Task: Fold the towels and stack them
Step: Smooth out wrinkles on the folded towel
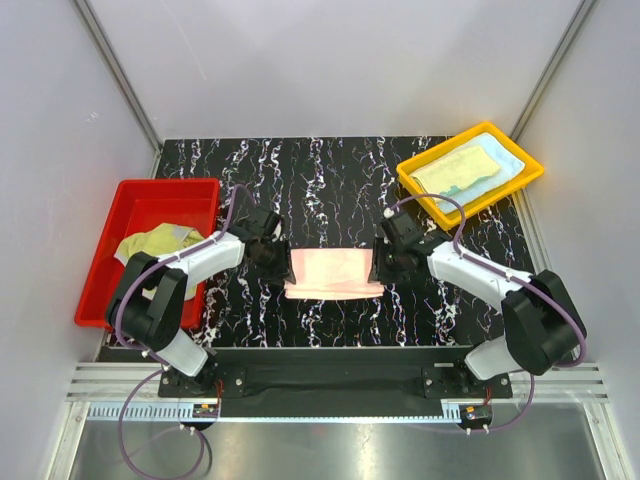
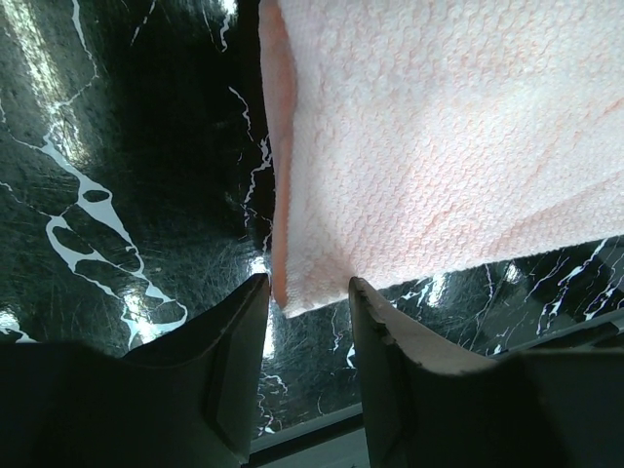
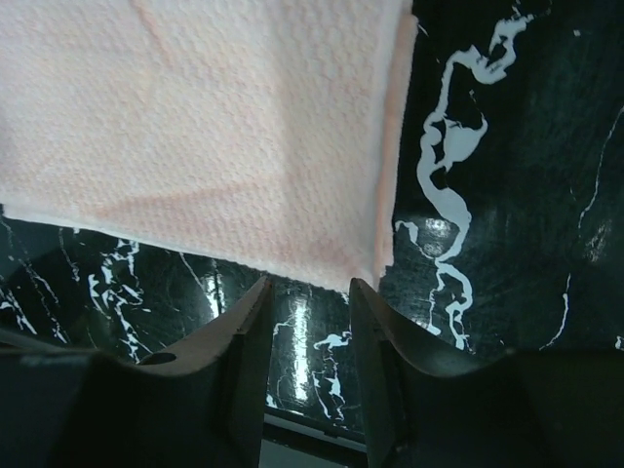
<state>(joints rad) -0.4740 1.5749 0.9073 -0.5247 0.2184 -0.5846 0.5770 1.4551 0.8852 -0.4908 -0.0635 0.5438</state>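
A peach-pink towel (image 1: pixel 335 272) lies folded flat on the black marble table between my two grippers. My left gripper (image 1: pixel 272 252) is at its left edge, open; in the left wrist view the towel's corner (image 2: pixel 302 292) sits just ahead of the spread fingertips, nothing held. My right gripper (image 1: pixel 388 258) is at its right edge, open; in the right wrist view the towel's corner (image 3: pixel 351 263) lies just ahead of the fingertips. A pale yellow-green towel (image 1: pixel 452 168) lies on a light blue towel (image 1: pixel 505 160) in the yellow tray. A crumpled yellow-green towel (image 1: pixel 158 243) lies in the red tray.
The red tray (image 1: pixel 150 200) stands at the left edge, close to my left arm. The yellow tray (image 1: pixel 530 165) stands at the back right. White walls surround the table (image 1: pixel 330 180).
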